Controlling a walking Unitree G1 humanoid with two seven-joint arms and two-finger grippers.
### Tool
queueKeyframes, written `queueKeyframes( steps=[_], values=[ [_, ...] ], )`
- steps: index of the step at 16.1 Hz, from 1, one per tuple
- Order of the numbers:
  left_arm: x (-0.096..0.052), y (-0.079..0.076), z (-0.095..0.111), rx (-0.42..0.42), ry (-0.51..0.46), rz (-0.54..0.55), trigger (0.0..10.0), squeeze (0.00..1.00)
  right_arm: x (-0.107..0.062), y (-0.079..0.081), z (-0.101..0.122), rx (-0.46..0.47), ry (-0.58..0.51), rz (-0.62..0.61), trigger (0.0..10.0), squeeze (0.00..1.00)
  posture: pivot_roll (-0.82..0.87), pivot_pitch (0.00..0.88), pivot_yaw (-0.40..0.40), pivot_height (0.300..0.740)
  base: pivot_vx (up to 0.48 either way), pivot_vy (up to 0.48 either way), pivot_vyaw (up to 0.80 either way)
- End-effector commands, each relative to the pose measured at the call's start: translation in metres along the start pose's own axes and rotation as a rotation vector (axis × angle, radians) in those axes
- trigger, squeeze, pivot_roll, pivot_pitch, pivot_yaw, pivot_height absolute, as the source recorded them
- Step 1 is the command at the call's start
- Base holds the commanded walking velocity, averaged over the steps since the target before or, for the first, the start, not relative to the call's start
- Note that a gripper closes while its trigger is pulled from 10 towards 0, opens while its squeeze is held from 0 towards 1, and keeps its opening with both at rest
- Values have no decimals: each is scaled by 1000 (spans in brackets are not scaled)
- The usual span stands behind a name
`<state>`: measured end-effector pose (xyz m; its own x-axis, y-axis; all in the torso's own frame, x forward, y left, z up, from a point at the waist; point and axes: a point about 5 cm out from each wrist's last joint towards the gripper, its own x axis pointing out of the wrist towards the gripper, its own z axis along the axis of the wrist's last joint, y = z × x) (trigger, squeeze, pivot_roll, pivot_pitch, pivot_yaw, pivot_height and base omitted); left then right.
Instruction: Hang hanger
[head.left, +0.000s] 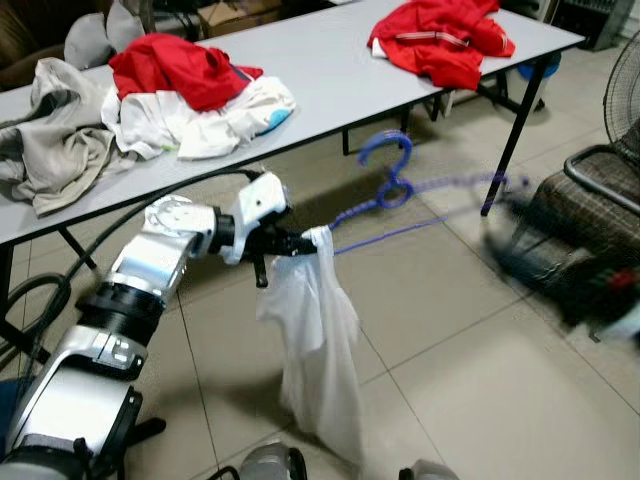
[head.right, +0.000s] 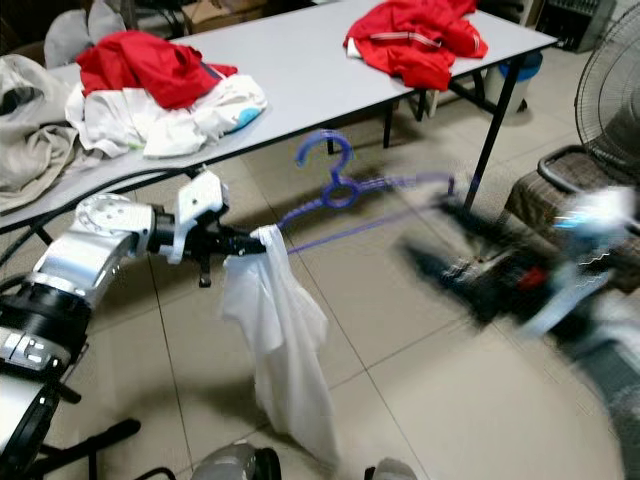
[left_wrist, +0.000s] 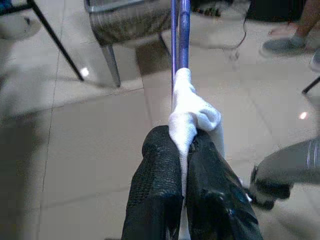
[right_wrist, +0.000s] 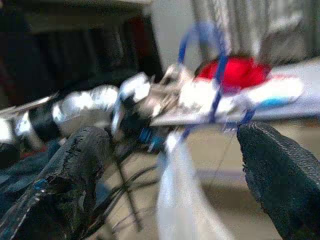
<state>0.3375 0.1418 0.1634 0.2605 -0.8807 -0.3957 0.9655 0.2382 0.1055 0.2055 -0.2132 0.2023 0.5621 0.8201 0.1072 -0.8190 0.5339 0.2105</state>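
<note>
A blue wire hanger (head.left: 395, 190) hangs level in the air in front of the table, hook upward. A white garment (head.left: 320, 340) droops from its near end toward the floor. My left gripper (head.left: 300, 243) is shut on the bunched top of that garment where it meets the hanger's end; in the left wrist view the cloth (left_wrist: 192, 112) is pinched between the black fingers (left_wrist: 157, 175) and the hanger (left_wrist: 179, 35) runs away from them. My right gripper (head.left: 505, 190) is a blur at the hanger's far end. Seen from its wrist, the right gripper (right_wrist: 172, 134) is open wide.
The long grey table (head.left: 330, 90) carries a red and white clothes pile (head.left: 195, 95), a beige garment (head.left: 50, 140) and a red jacket (head.left: 440, 40). Its black leg (head.left: 510, 135) stands near the hanger's far end. A wicker chair (head.left: 590, 200) and a fan (head.left: 625, 85) are at right.
</note>
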Motion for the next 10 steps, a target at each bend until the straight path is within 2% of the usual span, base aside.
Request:
queueKeyframes(
  steps=[1, 2, 5, 7, 8, 10],
  values=[
    [-9, 8, 24, 41, -102, -11, 0, 0, 5, -3, -19, 12, 95, -42, 10000, 1000, -191, 0, 131, 740, 0, 0, 0],
    [-12, 7, 32, 51, -136, -60, 0, 0, 8, -12, -40, 21, 167, -106, 10000, 1000, -188, 0, 131, 740, 0, 0, 0],
    [-14, 4, 41, 75, -158, -129, 0, 0, 8, -29, -66, 52, 218, -220, 10000, 1000, -176, 0, 122, 740, 0, 0, 0],
    [-11, 1, 56, 119, -198, -189, 0, 0, -7, -61, -89, 79, 231, -455, 10000, 1000, -163, 0, 110, 740, 0, 0, 0],
    [-10, -1, 62, 135, -214, -216, 0, 0, -11, -66, -92, 99, 203, -474, 10000, 1000, -157, 0, 105, 740, 0, 0, 0],
    [-6, -6, 70, 159, -224, -279, 0, 0, -10, -62, -84, 173, 53, -357, 10000, 1000, -151, 0, 102, 740, 0, 0, 0]
  ],
)
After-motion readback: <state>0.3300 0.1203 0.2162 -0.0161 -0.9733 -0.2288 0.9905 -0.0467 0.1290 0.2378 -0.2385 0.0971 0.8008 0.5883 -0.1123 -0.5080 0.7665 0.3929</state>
